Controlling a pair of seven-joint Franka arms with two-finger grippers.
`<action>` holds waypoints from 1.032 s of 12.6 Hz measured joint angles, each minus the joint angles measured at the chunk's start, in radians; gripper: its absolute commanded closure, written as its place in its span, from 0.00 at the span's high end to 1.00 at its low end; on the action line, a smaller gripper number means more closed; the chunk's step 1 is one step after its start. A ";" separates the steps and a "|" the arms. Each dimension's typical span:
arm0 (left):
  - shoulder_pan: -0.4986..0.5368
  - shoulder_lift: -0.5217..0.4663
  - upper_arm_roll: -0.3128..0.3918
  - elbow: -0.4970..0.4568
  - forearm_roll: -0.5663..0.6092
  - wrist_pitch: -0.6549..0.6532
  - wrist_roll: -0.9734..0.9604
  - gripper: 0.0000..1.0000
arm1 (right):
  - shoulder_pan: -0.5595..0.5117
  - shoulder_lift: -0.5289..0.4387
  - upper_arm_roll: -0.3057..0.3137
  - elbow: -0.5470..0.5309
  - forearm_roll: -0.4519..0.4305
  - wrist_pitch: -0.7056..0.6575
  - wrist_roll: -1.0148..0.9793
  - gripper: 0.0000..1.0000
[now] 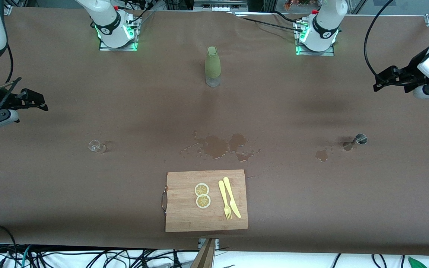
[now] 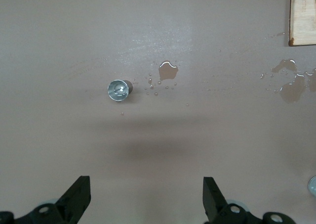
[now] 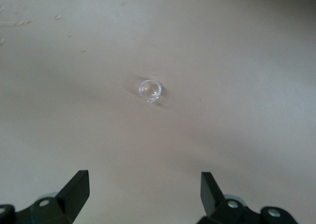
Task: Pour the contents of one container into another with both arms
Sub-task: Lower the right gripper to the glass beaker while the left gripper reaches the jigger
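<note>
left gripper hangs spread over bare table, the metal cup just ahead of it. right gripper, also spread, faces the small glass.

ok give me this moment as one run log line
left gripper: open, above metal cup | right gripper: open, above glass | bottle: upright, untouched | spilled puddles | pour: not started

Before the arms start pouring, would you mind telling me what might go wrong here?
The small clear glass is hard to see and light, so the right gripper may knock it over. The metal cup stands beside spilled water, so it may slip in the left gripper. Both grippers hang open, holding nothing.
</note>
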State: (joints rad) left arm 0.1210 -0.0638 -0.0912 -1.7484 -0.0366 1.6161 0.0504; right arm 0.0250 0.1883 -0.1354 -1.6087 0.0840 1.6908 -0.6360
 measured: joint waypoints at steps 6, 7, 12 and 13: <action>0.161 0.089 0.004 -0.002 -0.136 0.119 0.367 1.00 | -0.139 0.156 -0.004 -0.003 0.325 0.011 -0.522 1.00; 0.187 0.109 0.005 -0.002 -0.170 0.134 0.446 1.00 | -0.164 0.185 -0.004 -0.003 0.376 0.011 -0.605 1.00; 0.345 0.240 0.009 -0.010 -0.425 0.146 1.022 1.00 | -0.250 0.320 -0.005 -0.006 0.615 0.009 -1.034 1.00; 0.376 0.277 0.010 -0.013 -0.477 0.146 1.144 1.00 | -0.264 0.352 -0.005 -0.006 0.657 0.009 -1.120 1.00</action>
State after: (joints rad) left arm 0.4965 0.2128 -0.0816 -1.7611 -0.5137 1.7618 1.1945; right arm -0.2388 0.5406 -0.1406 -1.6150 0.7409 1.6999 -1.7562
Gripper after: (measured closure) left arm 0.000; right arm 0.000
